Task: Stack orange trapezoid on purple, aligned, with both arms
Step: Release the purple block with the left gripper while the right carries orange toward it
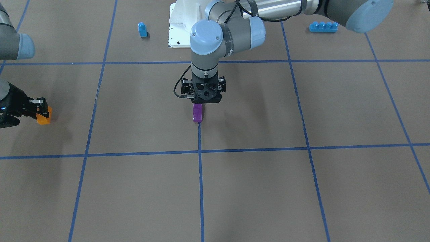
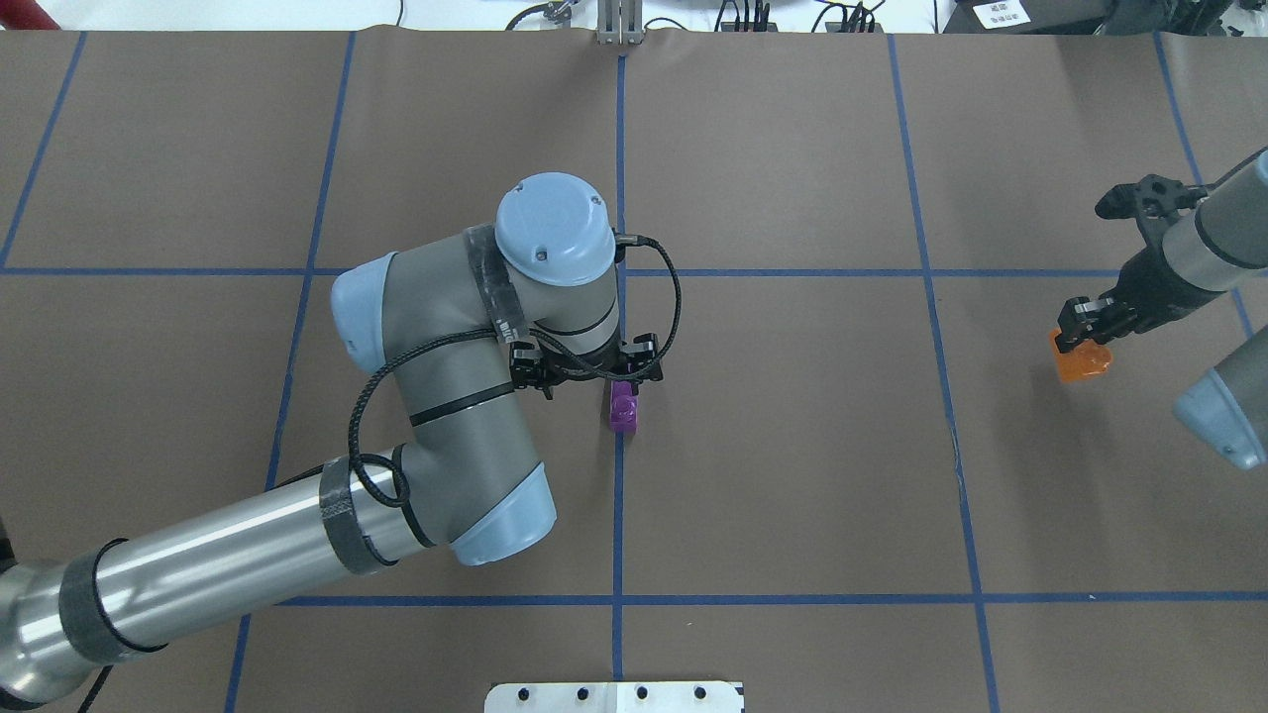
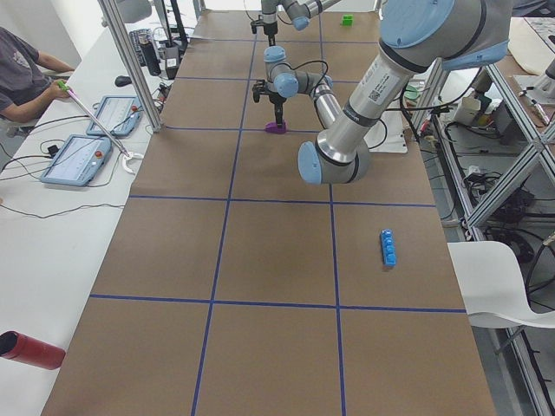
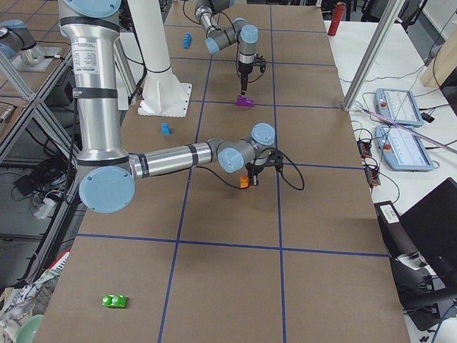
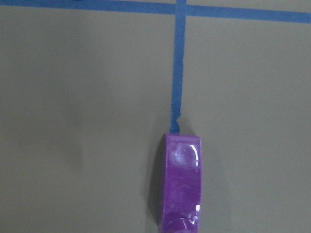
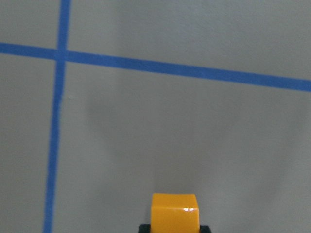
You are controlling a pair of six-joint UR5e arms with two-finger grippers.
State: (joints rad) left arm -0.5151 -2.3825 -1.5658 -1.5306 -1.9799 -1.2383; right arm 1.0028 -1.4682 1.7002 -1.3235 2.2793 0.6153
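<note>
The purple block (image 1: 198, 113) lies on the brown table on a blue tape line near the middle, also in the overhead view (image 2: 623, 408) and the left wrist view (image 5: 182, 184). My left gripper (image 1: 201, 103) points straight down just above its robot-side end. Its fingertips do not show in the left wrist view, and it looks open. My right gripper (image 2: 1080, 335) is shut on the orange trapezoid (image 2: 1082, 361) and holds it a little above the table far to my right. The block also shows in the front view (image 1: 44, 116) and the right wrist view (image 6: 174, 211).
A small blue single-stud block (image 1: 142, 29) and a long blue brick (image 1: 323, 27) lie either side of the white robot base (image 1: 178, 30). A green block (image 4: 114, 301) lies at the table's right end. Operators' tablets (image 3: 82, 160) sit on the side bench.
</note>
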